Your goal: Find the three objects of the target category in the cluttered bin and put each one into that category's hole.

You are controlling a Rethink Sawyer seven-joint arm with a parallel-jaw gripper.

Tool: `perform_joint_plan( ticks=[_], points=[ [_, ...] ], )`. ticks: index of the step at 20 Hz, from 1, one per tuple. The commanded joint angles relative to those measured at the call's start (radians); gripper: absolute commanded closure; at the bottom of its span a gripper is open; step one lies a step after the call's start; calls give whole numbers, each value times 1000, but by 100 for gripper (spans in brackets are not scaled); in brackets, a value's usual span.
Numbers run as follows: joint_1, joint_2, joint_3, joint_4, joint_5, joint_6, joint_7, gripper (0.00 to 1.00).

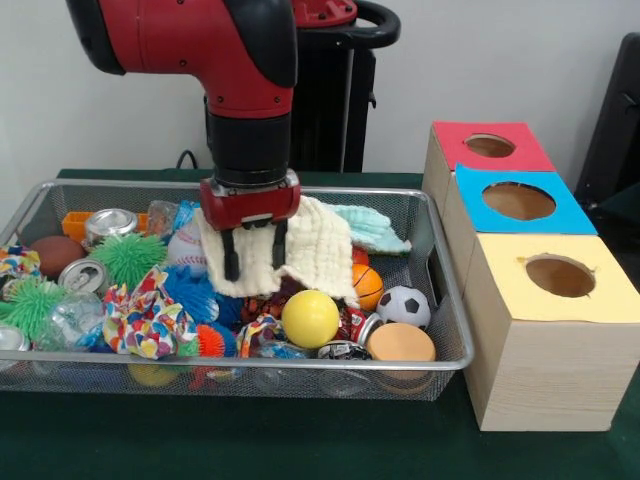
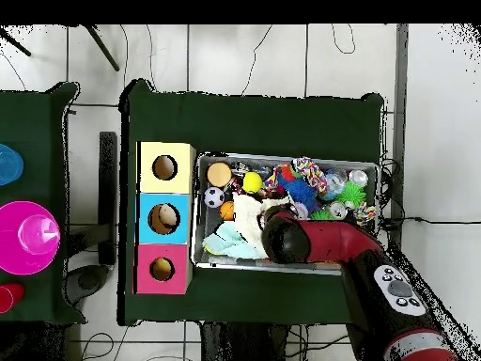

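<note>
Blue-faced box (image 1: 517,200), yellow-faced box (image 1: 560,275), magenta cup (image 2: 34,232), green tablecloth (image 1: 300,440)

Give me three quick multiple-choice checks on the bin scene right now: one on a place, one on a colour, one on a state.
1. Where is the gripper?
A. Over the red-faced hole
B. Over the bin, at a cream cloth
C. Drawn back off the table

2. What colour is the face of the middle box in the row of three?
A. Blue
B. Green
C. Yellow

3. What state is the hole in the red-faced box in?
A. Covered by a cloth
B. Plugged by a ball
C. Open and unblocked

Answers:
1. B: in the front view the jaws hang down against the cream cloth inside the bin.
2. A: the blue face sits between the red and the yellow ones.
3. C: the round cut-out shows dark, with nothing over it.
</note>
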Motion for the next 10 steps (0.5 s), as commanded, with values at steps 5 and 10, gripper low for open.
perform_joint_plan(
  ticks=[5, 10],
  points=[
    [-91, 33, -69, -68, -121, 262, -127, 0],
    [-107, 26, -59, -97, -152, 287, -149, 0]
  ],
)
